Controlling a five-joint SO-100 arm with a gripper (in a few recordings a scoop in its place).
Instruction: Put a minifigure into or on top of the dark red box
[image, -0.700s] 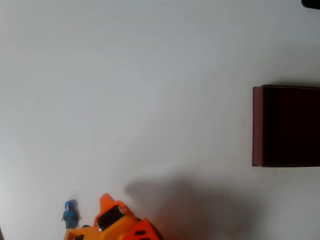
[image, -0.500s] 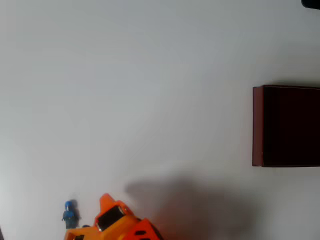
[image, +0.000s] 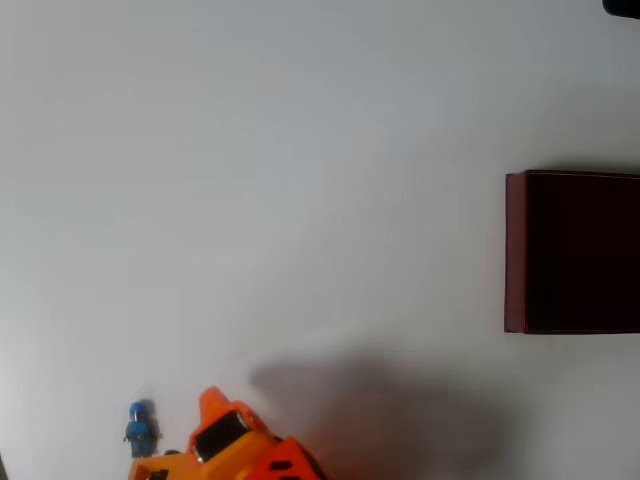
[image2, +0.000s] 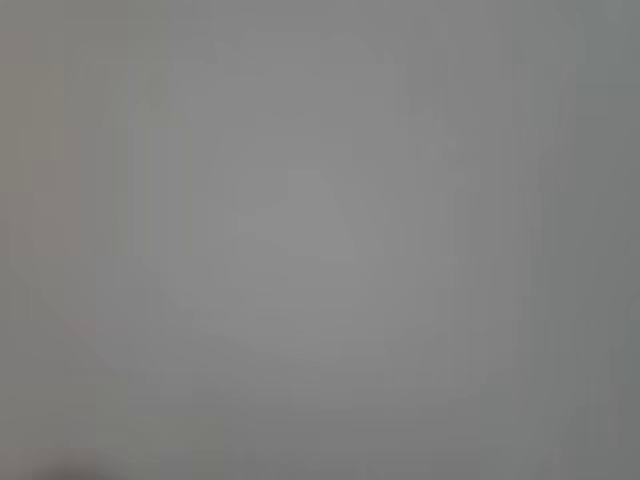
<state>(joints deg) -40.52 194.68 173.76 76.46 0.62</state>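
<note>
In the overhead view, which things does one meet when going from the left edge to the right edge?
minifigure → orange hand → dark red box, cut off by the right edge.

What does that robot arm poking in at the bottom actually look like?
In the overhead view, the gripper is bright orange plastic, ending in a pointed, wedge-shaped tip. Behind the tip sits a dark, glossy rectangular block set into the orange body, and further back there are dark slot-like openings. No cables or markings can be made out.

No readable text, label or number anywhere — both views show none.
</note>
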